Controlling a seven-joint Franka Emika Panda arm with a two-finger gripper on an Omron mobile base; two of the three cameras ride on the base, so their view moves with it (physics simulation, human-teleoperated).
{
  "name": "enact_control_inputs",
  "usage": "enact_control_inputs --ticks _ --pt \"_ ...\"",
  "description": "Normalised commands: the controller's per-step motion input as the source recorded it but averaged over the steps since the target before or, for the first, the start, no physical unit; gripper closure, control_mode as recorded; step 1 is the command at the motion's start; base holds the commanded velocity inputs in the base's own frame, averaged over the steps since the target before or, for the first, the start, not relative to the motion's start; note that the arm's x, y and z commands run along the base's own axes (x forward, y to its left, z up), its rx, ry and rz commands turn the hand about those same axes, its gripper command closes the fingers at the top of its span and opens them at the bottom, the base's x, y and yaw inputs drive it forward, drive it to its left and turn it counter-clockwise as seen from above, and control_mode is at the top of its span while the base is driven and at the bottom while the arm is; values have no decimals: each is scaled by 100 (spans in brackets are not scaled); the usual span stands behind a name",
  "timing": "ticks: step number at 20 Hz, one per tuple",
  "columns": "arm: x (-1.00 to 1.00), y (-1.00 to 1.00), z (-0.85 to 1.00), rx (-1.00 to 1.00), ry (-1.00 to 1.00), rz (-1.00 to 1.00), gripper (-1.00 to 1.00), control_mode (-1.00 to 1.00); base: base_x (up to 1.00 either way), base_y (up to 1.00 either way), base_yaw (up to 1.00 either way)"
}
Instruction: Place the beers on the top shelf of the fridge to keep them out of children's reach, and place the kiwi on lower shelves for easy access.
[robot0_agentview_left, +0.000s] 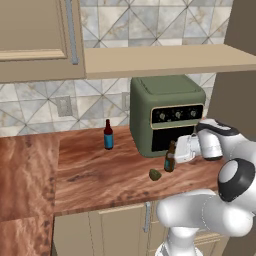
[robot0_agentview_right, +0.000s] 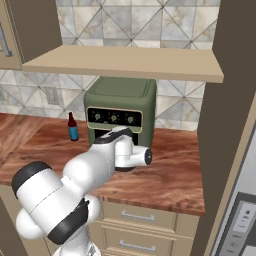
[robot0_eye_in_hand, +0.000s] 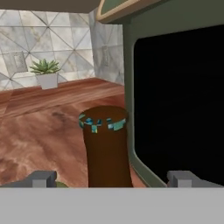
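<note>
The amber brown beer stands on the wooden counter just in front of the green oven. My gripper reaches it from the right. In the hand view the bottle's neck rises midway between my two fingertips, which stand wide apart and clear of the glass, so my gripper is open. The kiwi lies on the counter just left of and in front of this bottle. The maroon beer stands farther left, near the tiled wall.
The oven's dark door is close behind the bottle. A potted plant stands by the left side wall. A wooden shelf hangs above the oven. A silver fridge panel shows at the far right.
</note>
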Motion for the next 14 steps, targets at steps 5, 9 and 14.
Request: enact_control_inputs --ticks 5,9,14 --pt "1 16 -2 0 0 0 -100 -100 0 0 0" --pt "3 14 -4 0 0 0 100 -100 0 0 0" --pt "0 0 0 0 -2 0 100 -100 0 0 0"
